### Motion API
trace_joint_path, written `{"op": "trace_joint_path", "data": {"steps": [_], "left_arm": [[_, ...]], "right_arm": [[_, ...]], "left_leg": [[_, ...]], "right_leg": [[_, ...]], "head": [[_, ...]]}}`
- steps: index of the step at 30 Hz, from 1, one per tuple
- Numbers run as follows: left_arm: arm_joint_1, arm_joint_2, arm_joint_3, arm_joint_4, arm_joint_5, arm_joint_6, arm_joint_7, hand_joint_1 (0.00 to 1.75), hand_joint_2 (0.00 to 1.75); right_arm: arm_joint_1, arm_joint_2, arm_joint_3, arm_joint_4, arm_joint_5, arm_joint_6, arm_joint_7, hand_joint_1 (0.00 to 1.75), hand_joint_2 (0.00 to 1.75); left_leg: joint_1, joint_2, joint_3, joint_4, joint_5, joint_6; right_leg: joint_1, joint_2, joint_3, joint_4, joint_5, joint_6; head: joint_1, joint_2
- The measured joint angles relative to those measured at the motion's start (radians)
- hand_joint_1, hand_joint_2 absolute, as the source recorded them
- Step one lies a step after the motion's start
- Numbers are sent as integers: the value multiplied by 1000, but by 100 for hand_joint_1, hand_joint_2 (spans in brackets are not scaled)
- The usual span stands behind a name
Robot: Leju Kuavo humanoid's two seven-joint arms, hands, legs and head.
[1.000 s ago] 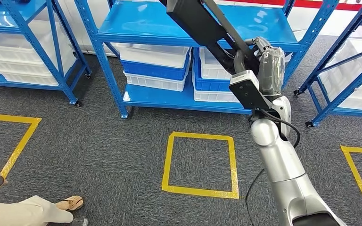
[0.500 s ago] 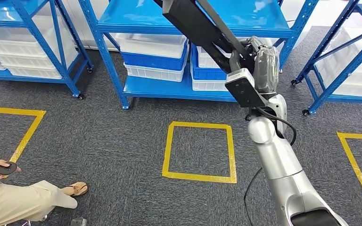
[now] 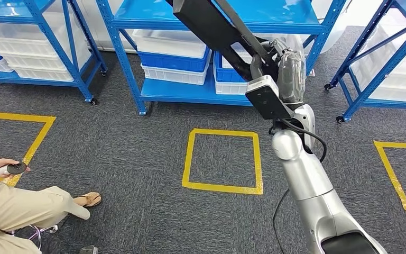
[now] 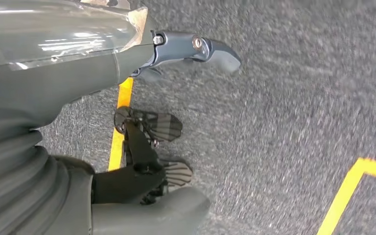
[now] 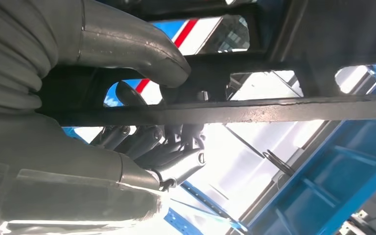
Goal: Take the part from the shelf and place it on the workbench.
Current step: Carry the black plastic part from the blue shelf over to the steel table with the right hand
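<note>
The part is a long black metal frame of flat bars. My right hand, in a clear plastic cover, grips it at one end and holds it up in front of the blue shelf. The part's free end runs up and left out of the head view. In the right wrist view my thumb lies over the part's black bar and the darker fingers curl beneath it. My left hand hangs over the grey carpet with its thumb held out and nothing in it.
Blue racks with white and blue bins stand ahead and at both sides. Yellow tape squares mark the carpet. A person sits at the lower left, holding a small controller.
The whole picture has shifted: the shelves sit higher and farther off, so the camera has backed away. More of the person shows. My right hand still holds the part.
</note>
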Motion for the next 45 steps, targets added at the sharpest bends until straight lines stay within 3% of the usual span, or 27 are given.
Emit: {"op": "trace_joint_path", "data": {"steps": [2, 4, 5, 6, 7, 8, 9, 10, 12, 13, 15, 17, 19, 21, 22, 25, 27, 31, 32, 34, 36, 37, 38, 40, 41, 43, 45], "left_arm": [[0, -3, 1, 0, 8, -4, -11, 0, 175], [2, -4, 4, 0, 17, -7, -25, 0, 175], [4, -4, 7, 1, 22, -8, -31, 0, 175], [6, -5, 10, 1, 24, -9, -35, 0, 175], [8, -6, 14, 1, 28, -9, -38, 0, 175], [10, -6, 18, 1, 31, -9, -40, 0, 175], [11, -6, 22, 2, 33, -9, -42, 0, 175], [12, -6, 24, 2, 35, -9, -44, 0, 175], [15, -5, 28, 2, 37, -9, -48, 0, 175], [17, -5, 29, 2, 37, -9, -50, 0, 175], [22, -5, 33, 2, 38, -9, -52, 0, 175], [27, -6, 37, 3, 40, -9, -53, 0, 175], [28, -6, 42, 3, 41, -9, -56, 0, 175], [29, -6, 44, 3, 42, -9, -57, 0, 175], [30, -6, 44, 3, 42, -9, -58, 0, 175], [30, -5, 45, 3, 42, -8, -58, 0, 175], [29, -2, 46, 2, 42, -7, -59, 0, 175], [29, -3, 47, 2, 41, -7, -60, 0, 175], [28, -3, 47, 2, 41, -7, -60, 0, 175], [28, -3, 47, 2, 41, -7, -60, 0, 175], [29, -4, 47, 3, 41, -7, -60, 0, 175], [29, -4, 47, 3, 41, -7, -60, 0, 175], [29, -5, 47, 4, 41, -7, -60, 0, 175], [29, -5, 48, 4, 41, -7, -60, 0, 175], [28, -5, 48, 4, 42, -6, -60, 0, 175], [28, -4, 50, 4, 42, -3, -60, 0, 175], [28, -4, 50, 4, 44, -1, -59, 0, 175]], "right_arm": [[-2, -1, 2, 1, 0, 0, 0, 175, 175], [-3, -1, 3, 1, 0, 0, 0, 175, 175], [0, 0, 4, 1, 1, 0, 0, 175, 175], [3, 0, 5, 1, 2, 0, 0, 175, 175], [7, 1, 6, 1, 4, 0, 0, 175, 175], [9, 2, 6, 1, 7, 0, 0, 175, 175], [10, 3, 6, 1, 9, 0, 0, 175, 175], [10, 5, 6, 1, 12, 0, 0, 175, 175], [10, 10, 7, 0, 15, 0, 0, 175, 175], [11, 12, 7, 0, 17, 0, 0, 175, 175], [11, 17, 7, 1, 18, 1, -1, 175, 175], [4, 22, 7, 3, 18, 3, -1, 175, 175], [-2, 27, 7, 5, 18, 6, -1, 175, 175], [-3, 30, 7, 9, 18, 9, -3, 175, 175], [-2, 31, 7, 11, 18, 10, -4, 175, 175], [-3, 32, 7, 12, 19, 11, -10, 175, 175], [-3, 34, 7, 12, 21, 11, -13, 175, 175], [-5, 37, 6, 13, 22, 11, -15, 175, 175], [-7, 36, 6, 13, 23, 11, -15, 175, 175], [-6, 35, 6, 15, 23, 11, -15, 175, 175], [0, 34, 6, 18, 23, 11, -15, 175, 175], [3, 33, 6, 19, 23, 11, -15, 175, 175], [4, 33, 6, 20, 24, 11, -15, 175, 175], [3, 32, 6, 20, 24, 11, -16, 175, 175], [2, 33, 6, 21, 24, 11, -17, 175, 175], [2, 34, 6, 22, 25, 12, -20, 175, 175], [3, 35, 6, 22, 28, 13, -21, 175, 175]], "left_leg": [[7, 8, -13, -21, 28, 11], [7, 12, -38, -23, 48, 13], [9, 13, -51, -23, 57, 10], [12, 14, -63, -22, 66, 5], [17, 16, -75, -21, 75, -1], [22, 16, -88, -17, 83, -9], [26, 17, -100, -10, 90, -17], [28, 17, -113, -2, 95, -25], [25, 16, -135, 15, 105, -40], [24, 15, -142, 18, 111, -45], [30, 14, -152, 26, 111, -51], [36, 12, -178, 86, 55, -55], [35, 9, -225, 218, -30, -56], [34, 7, -248, 314, -68, -53], [33, 6, -234, 311, -60, -48], [21, 0, -103, 131, -5, -17], [10, -1, -56, 57, 2, -5], [4, 5, -47, 18, 20, 1], [7, 8, -45, 7, 28, 4], [9, 11, -49, -1, 37, 8], [9, 11, -54, -1, 41, 6], [10, 11, -56, 0, 42, 5], [11, 11, -57, 3, 43, 3], [10, 11, -62, 12, 41, -5], [9, 11, -67, 19, 40, -10], [5, 10, -79, 29, 40, -16], [6, 10, -86, 30, 44, -4]], "right_leg": [[1, 1, -27, 58, -55, -4], [-7, 2, -65, 181, -129, -6], [-12, 2, -78, 240, -147, 1], [-17, 2, -79, 273, -145, 14], [-23, 1, -63, 274, -128, 31], [-29, 1, -29, 237, -104, 48], [-35, 1, 15, 173, -92, 61], [-34, 2, 63, 105, -93, 67], [-28, 7, 112, 19, -119, 55], [-24, 10, 115, 10, -126, 44], [-30, 11, 103, 14, -121, 22], [-29, 11, 94, 14, -109, -1], [-21, 10, 82, 15, -98, -19], [-11, 9, 71, 15, -91, -28], [-7, 9, 67, 15, -87, -30], [1, 11, 62, 15, -81, -28], [0, 10, 61, 15, -77, -21], [1, 7, 48, 22, -79, -4], [1, 6, 33, 52, -96, -4], [-2, 6, -22, 168, -151, -9], [-8, 6, -62, 265, -182, -2], [-11, 5, -59, 265, -175, 8], [-15, 5, -34, 222, -154, 19], [-22, 2, 37, 86, -106, 36], [-23, 3, 61, 36, -91, 36], [-23, 6, 70, 9, -86, 24], [-23, 7, 67, 7, -81, 16]], "head": [[6, 0], [10, 0], [11, 0], [11, 0], [11, 0], [11, 0], [12, 0], [14, 0], [16, 0], [14, 0], [10, 0], [8, 0], [7, 0], [7, 0], [7, 0], [7, 0], [8, 0], [8, 0], [9, 0], [11, 0], [12, 0], [12, 0], [13, 0], [13, 0], [13, 0], [11, 0], [7, 0]]}}
